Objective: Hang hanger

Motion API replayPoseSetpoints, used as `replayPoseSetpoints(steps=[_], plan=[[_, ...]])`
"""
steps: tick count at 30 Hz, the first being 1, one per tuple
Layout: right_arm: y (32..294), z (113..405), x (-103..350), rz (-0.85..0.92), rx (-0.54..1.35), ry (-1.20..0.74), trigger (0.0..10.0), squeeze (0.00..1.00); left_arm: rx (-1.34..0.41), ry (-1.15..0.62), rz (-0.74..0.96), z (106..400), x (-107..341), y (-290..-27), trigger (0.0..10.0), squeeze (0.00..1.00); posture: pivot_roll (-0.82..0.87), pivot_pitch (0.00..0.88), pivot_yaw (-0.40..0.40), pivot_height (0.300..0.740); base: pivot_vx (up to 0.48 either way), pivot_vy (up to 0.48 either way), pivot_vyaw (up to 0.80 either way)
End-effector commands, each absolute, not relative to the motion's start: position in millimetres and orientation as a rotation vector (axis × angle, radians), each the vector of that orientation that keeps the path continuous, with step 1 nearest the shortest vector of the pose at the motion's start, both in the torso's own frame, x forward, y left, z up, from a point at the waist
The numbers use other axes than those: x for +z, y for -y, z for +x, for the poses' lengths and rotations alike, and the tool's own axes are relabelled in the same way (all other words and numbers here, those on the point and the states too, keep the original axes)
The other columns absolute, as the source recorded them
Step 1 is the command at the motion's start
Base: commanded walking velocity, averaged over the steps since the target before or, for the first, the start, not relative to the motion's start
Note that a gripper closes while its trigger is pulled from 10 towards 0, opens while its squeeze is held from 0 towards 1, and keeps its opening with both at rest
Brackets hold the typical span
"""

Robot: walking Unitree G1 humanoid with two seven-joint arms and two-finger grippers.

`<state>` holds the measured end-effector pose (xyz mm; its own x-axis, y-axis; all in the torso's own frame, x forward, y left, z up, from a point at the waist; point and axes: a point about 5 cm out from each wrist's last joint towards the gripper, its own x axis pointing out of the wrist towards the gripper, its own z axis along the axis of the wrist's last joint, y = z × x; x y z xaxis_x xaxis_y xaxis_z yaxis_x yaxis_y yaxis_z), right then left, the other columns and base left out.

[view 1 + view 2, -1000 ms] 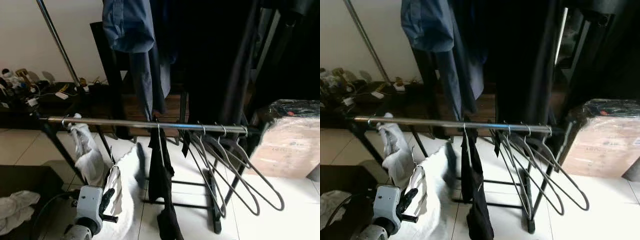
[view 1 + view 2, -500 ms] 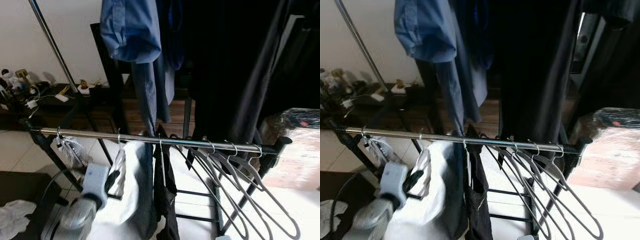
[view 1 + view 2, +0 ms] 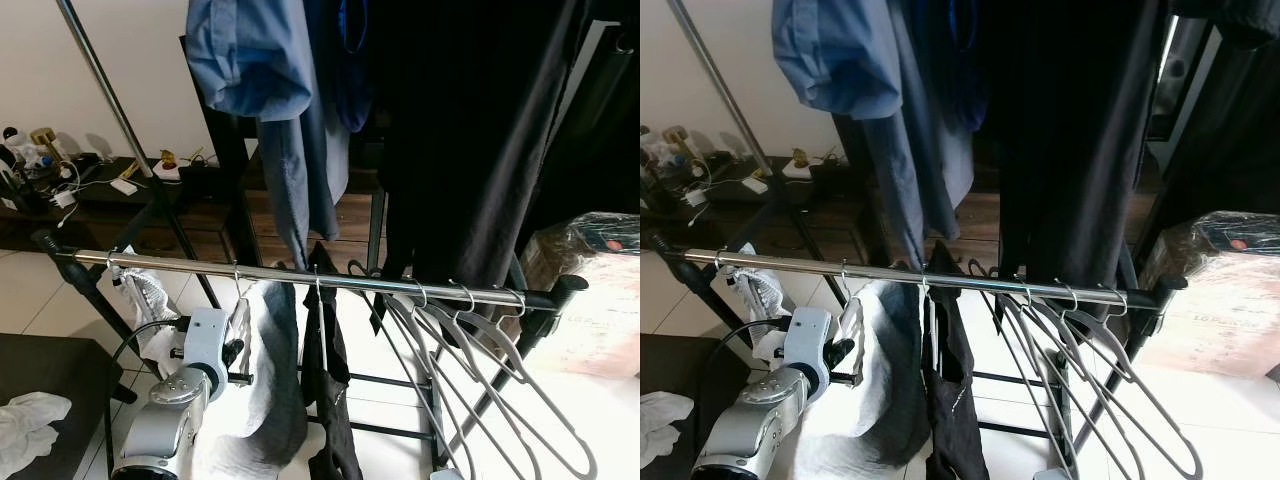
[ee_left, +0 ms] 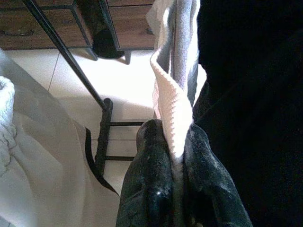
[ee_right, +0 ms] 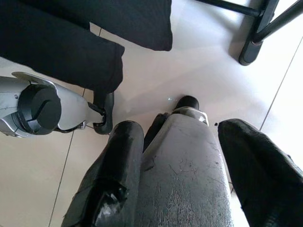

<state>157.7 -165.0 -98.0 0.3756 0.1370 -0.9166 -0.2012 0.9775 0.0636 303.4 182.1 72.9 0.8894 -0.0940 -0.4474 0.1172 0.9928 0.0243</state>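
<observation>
A steel rail (image 3: 300, 275) runs across the rack. The wire hook (image 3: 238, 276) of a hanger sits over it, and a white garment (image 3: 268, 400) droops from that hanger. My left gripper (image 3: 236, 352) is just below the rail, shut on the hanger's garment-covered shoulder. In the left wrist view its fingers (image 4: 151, 156) pinch the white fabric (image 4: 171, 94). To the right hang a black garment (image 3: 322, 360) and several empty grey hangers (image 3: 470, 350). My right gripper (image 5: 180, 127) hangs low with its fingers apart, pointing at the tiled floor.
A blue shirt (image 3: 260, 60) and black clothes (image 3: 460, 130) hang from a higher rail. A bunched white cloth (image 3: 135, 290) hangs at the rail's left end. A plastic-wrapped box (image 3: 600, 300) stands right, a cluttered low shelf (image 3: 60, 190) left, a white rag (image 3: 25, 420) lower left.
My left gripper moved at about the same height, just under the rail, carrying the hanger with the white garment. Its hook now sits over the rail. The camera also shifted.
</observation>
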Motion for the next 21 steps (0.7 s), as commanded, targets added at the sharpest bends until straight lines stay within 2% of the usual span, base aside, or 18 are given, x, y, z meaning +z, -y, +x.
replayPoseSetpoints(steps=[1,3,4,5,6,11,15,16,18,21], plan=[[164,143,-104,-0.055,0.224,-1.226,10.0,0.0,-0.083,-0.533,0.035,292,60,-185,10.0,0.0,-0.01,0.094,0.034,0.74,0.0,0.0,0.0],[164,143,-104,-0.054,0.223,-1.226,10.0,0.0,-0.079,-0.533,0.033,289,60,-184,10.0,0.0,-0.01,0.094,0.034,0.74,0.0,0.0,0.0],[164,143,-104,-0.054,0.224,-1.227,10.0,0.0,-0.071,-0.528,0.027,286,60,-184,10.0,0.47,-0.02,0.093,0.035,0.74,0.0,0.0,0.0],[164,143,-104,-0.055,0.225,-1.227,10.0,0.0,-0.06,-0.515,0.022,283,62,-185,10.0,0.85,-0.01,0.094,0.034,0.74,0.0,0.0,0.0],[164,143,-104,-0.055,0.225,-1.227,10.0,0.0,-0.056,-0.507,0.02,282,62,-185,10.0,1.0,-0.01,0.094,0.034,0.74,0.0,0.0,0.0],[165,142,-104,-0.054,0.227,-1.229,10.0,0.0,-0.026,-0.386,0.018,271,80,-184,10.0,1.0,-0.01,0.093,0.036,0.74,0.0,0.0,0.0],[165,141,-104,-0.054,0.228,-1.233,10.0,0.0,-0.016,-0.16,0.043,252,109,-186,10.0,0.98,-0.01,0.096,0.039,0.74,0.0,0.0,0.0],[165,141,-104,-0.056,0.229,-1.233,10.0,0.0,-0.002,-0.127,0.059,246,114,-189,10.0,0.0,-0.01,0.097,0.04,0.74,0.0,0.0,0.0],[166,140,-104,-0.062,0.23,-1.235,10.0,0.0,0.044,-0.083,0.039,235,120,-198,10.0,0.0,-0.01,0.099,0.04,0.74,0.0,0.0,0.0],[166,140,-104,-0.066,0.236,-1.236,10.0,0.0,-0.034,-0.107,0.022,233,115,-191,10.0,0.0,-0.01,0.097,0.041,0.74,0.0,0.0,0.0]])
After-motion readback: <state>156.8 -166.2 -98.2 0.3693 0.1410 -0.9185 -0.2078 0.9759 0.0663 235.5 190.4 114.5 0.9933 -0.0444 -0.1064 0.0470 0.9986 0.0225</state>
